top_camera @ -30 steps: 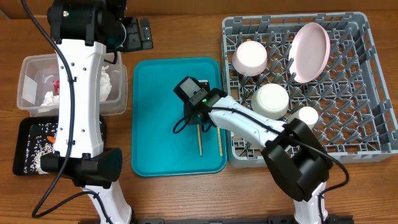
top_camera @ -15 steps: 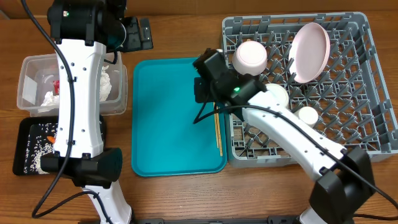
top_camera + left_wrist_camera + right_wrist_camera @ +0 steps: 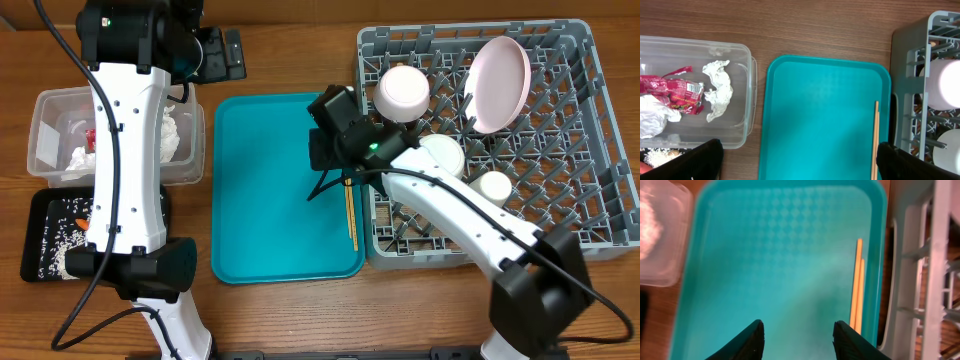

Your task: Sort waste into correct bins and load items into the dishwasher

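Two chopsticks (image 3: 858, 280) lie side by side at the teal tray's (image 3: 260, 180) 3 o'clock edge. Right gripper (image 3: 799, 330) hangs above the tray, jaws partly apart, empty. Left gripper (image 3: 800, 160) gapes wide, empty. Rack (image 3: 580, 200) holds two bowls (image 3: 402, 92), one plate (image 3: 500, 85), one cup (image 3: 493, 185).

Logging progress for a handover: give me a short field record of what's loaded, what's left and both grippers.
in rack: plate, two bowls, cup
not yet loaded: chopsticks, on teal tray beside rack
clear tub: wrapper, tissues
left gripper: open, empty
right gripper: open, empty, above teal tray
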Tool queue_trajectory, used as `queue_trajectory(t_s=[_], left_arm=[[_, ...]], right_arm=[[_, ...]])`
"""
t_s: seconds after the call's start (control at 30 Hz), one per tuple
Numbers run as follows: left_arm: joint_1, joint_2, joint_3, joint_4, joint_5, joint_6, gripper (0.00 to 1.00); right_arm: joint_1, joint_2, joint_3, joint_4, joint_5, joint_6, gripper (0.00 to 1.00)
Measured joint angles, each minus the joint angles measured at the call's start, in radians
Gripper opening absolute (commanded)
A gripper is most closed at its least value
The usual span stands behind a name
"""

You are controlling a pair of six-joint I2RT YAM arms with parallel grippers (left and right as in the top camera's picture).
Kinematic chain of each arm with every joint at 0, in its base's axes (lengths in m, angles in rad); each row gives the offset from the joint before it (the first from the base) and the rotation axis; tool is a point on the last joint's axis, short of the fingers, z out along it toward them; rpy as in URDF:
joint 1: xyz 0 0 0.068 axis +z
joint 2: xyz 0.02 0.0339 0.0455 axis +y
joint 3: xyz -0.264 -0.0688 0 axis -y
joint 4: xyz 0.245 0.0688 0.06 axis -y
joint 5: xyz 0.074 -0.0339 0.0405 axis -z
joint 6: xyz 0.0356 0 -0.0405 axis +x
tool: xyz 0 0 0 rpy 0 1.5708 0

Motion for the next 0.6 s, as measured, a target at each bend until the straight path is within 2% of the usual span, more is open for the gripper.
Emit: queue_trajectory(t_s=[0.3, 0.47, 0.6], left_arm=[[0.000, 0.000, 0.000, 0.000, 0.000, 0.000, 1.00], [0.000, 0.000, 0.000, 0.000, 0.000, 0.000, 1.00], [0.000, 0.000, 0.000, 0.000, 0.000, 0.000, 1.00]], right_arm=[[0.050, 0.135, -0.002, 0.040, 0.003, 0.031, 0.55], [0.080, 0.225, -0.006, 0.040, 0.066, 0.041, 0.65], [0.082, 0.275, -0.008, 0.039, 0.112, 0.062, 0.66]])
